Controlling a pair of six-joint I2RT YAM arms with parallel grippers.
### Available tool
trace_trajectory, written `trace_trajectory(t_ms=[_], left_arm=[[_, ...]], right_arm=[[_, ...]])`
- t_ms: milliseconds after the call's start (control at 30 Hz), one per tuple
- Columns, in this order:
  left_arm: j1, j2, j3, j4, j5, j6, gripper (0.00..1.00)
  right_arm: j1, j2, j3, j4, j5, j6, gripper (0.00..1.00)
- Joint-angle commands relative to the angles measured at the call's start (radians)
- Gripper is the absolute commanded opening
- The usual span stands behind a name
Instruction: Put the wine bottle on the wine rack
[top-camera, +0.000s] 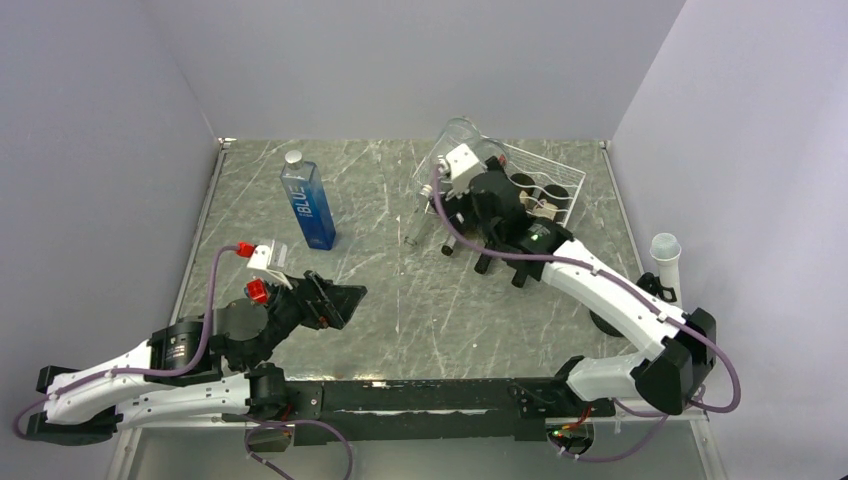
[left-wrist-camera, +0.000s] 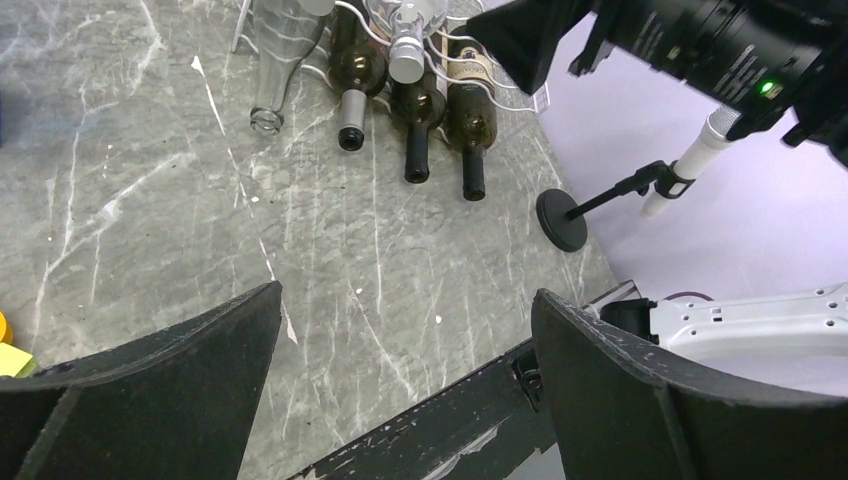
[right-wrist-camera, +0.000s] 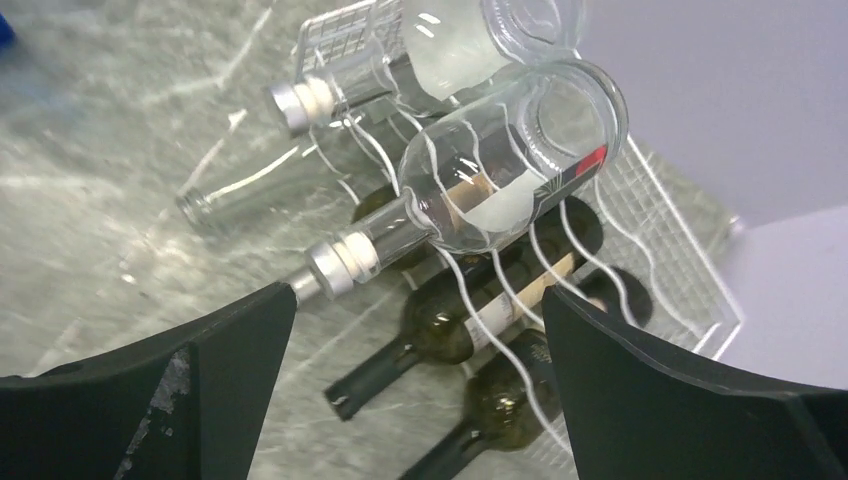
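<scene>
I am looking down on a grey marbled table (top-camera: 400, 320) with my two arms at the near edge. The wine rack (top-camera: 556, 178), a white sloped wire frame, sits at the far right of the table.

In the right wrist view, the wine bottle (right-wrist-camera: 500, 170) lies on the upper wavy wires of the rack. It is clear glass with a silver cap, and its neck slopes down towards the table. A second clear bottle (right-wrist-camera: 440, 50) lies just beside it, higher up. Three dark bottles (left-wrist-camera: 415, 105) fill the lower row, necks pointing outward, and an uncapped clear bottle (right-wrist-camera: 250, 185) lies at the row's left end.

The right gripper (right-wrist-camera: 420, 295) hovers near the wine bottle with its jaws spread wide and nothing between them. The fingers do not touch the glass. The left gripper (left-wrist-camera: 408, 295) hangs high over the near left of the table, also spread wide and carrying nothing. A blue water bottle (top-camera: 308, 205) stands upright, well apart from the rack.

I judge the placing itself done, since the bottle rests on the wires with no grip on it. What seems left is to close the right gripper again at the rack, then open it. I cannot tell whether the bottle sits fully in a groove.
</scene>
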Motion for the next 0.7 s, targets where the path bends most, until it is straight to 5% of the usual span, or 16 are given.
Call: trace_trajectory(t_ms=[0,233,667], left_arm=[[-0.004,0.009,0.036,0.03,0.0,0.014,0.99],[-0.003,0.033,0.039,0.024,0.009,-0.001,0.99],[-0.004,0.028,0.017,0.005,0.001,-0.02,0.99]], right_arm=[[-0.042,-0.002,0.12,-0.201,-0.028,0.414,0.97],[-0.171,-0.001,0.073,-0.235,-0.165,0.872,0.95],[-0.261,0.161,0.027,-0.053,-0.418,0.99,0.84]])
